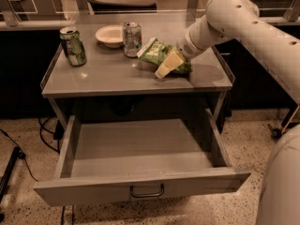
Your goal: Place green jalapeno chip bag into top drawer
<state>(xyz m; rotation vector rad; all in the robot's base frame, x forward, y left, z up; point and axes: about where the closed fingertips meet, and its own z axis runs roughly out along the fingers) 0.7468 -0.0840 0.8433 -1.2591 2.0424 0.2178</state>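
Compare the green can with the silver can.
The green can is green and stands near the left edge of the table; the silver can is silver and stands farther back, beside the bowl. The silver can is nearer the tool, which is at the chip bag; the green can is far from it. Both stand upright on the table.

hand [162,71] over chip bag [153,53] on table [112,76], drawer [140,150] below

bag print: green jalapeno chip bag [154,53], lettering unreadable
can labels: green can [73,46], silver can [131,39], unreadable
gripper: gripper [164,69] over the bag's front edge
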